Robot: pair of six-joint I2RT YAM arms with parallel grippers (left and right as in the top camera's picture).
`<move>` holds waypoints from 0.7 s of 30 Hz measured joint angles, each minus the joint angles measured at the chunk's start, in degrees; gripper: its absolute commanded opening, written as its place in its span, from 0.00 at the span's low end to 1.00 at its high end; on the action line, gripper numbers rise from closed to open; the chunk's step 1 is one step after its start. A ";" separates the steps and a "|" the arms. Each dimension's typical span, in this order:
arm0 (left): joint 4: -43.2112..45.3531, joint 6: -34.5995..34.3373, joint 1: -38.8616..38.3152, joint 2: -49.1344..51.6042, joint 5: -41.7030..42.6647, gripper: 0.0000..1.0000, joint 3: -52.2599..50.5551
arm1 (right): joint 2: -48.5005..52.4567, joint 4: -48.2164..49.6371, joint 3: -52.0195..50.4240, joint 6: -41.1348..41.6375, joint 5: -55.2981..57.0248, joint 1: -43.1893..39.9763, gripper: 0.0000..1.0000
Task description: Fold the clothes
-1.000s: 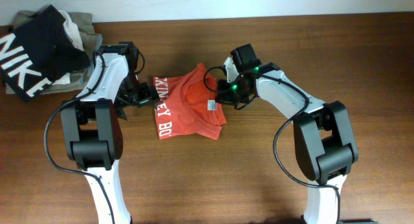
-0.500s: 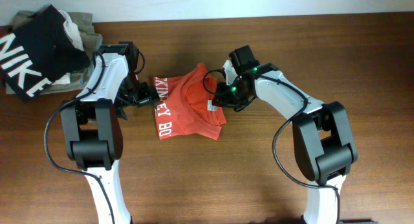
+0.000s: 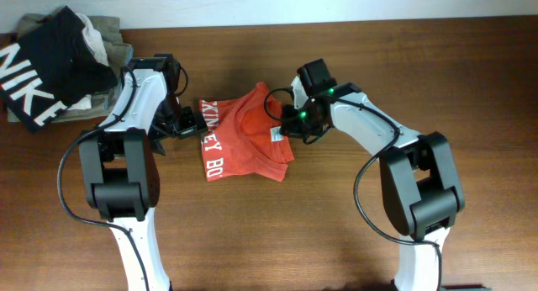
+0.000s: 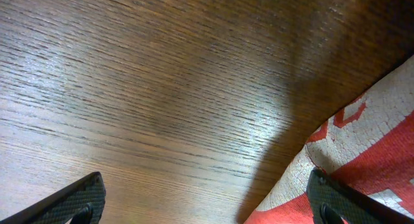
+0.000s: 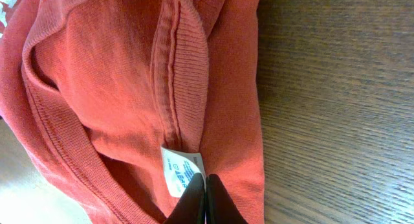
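Observation:
The red-orange T-shirt (image 3: pixel 244 144) lies bunched in the middle of the table, with white block lettering along its left edge. My left gripper (image 3: pixel 190 123) is open and low over the wood at that edge. In the left wrist view (image 4: pixel 207 208) its right finger sits over the lettered fabric (image 4: pixel 362 153). My right gripper (image 3: pixel 286 125) is at the shirt's right side. In the right wrist view its fingers (image 5: pixel 202 185) are pressed together on a fold of the shirt (image 5: pixel 97 88) next to the white neck label (image 5: pixel 178 172).
A black garment with white NIKE letters (image 3: pixel 42 68) lies on khaki folded garments (image 3: pixel 113 39) at the back left corner. Bare wooden table (image 3: pixel 336 224) surrounds the shirt.
My right gripper has stayed in place over the shirt's right side. The left arm and the shirt look unchanged.

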 measured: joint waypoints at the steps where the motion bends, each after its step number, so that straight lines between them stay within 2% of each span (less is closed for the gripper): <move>1: 0.02 0.00 0.00 0.00 0.00 0.99 0.00 | -0.74 0.00 0.02 0.02 0.07 -0.61 0.04; 4: 0.44 0.00 0.00 0.00 0.02 0.99 0.00 | -5.35 -0.22 0.26 -0.02 0.15 -4.48 0.04; 8: 0.74 0.00 0.00 0.00 0.02 0.99 0.00 | -6.27 -0.55 0.68 -0.04 1.01 -6.34 0.04; 13: 0.87 0.00 0.00 0.00 0.02 0.99 0.00 | -6.23 -5.18 0.74 0.00 16.85 -6.19 0.06; 14: 0.87 0.00 0.00 0.00 0.02 0.99 0.00 | -6.14 -5.22 0.72 -0.07 19.63 -6.19 0.35; 15: 0.92 0.00 0.00 0.00 0.02 0.98 0.00 | -5.77 -5.25 0.72 -0.09 22.18 -6.19 0.79; 16: 0.92 0.00 0.00 0.00 0.02 0.98 0.00 | -5.53 -5.25 0.72 -0.04 24.13 -6.19 0.95; 17: 0.92 0.00 0.00 0.00 0.02 0.98 0.02 | -5.49 -5.73 0.90 0.09 24.65 -6.25 0.99; 18: 0.92 0.00 0.00 -0.02 0.02 0.98 0.02 | -5.29 -10.86 3.15 -0.04 26.05 -6.60 0.99; 21: 0.87 0.96 -0.13 -2.97 1.07 0.99 0.00 | -4.96 -17.90 11.91 -0.07 27.17 -9.09 0.98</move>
